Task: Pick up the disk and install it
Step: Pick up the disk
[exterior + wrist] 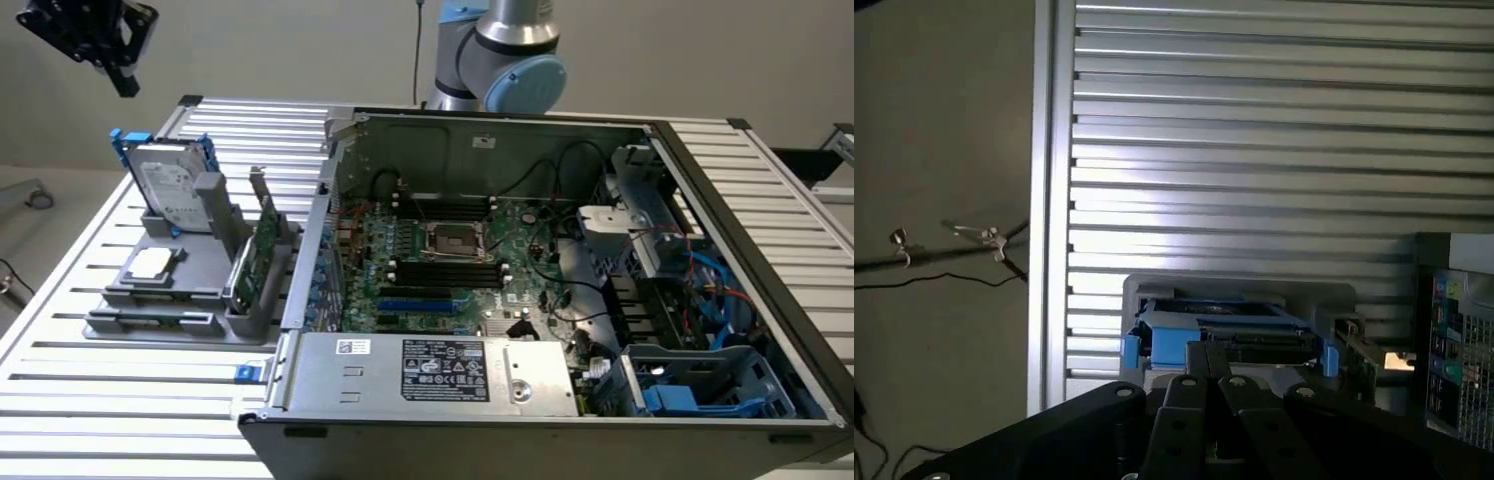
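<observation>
One gripper, fingers pressed together and empty, hangs well above the disk, which stands on edge, long axis upright, in the grey holder below it.

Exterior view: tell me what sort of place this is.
Probably a robotics lab bench set up for computer assembly: a slatted aluminium table, an open computer case, a grey fixture holding the disk on edge, and a robot arm behind the case.
</observation>
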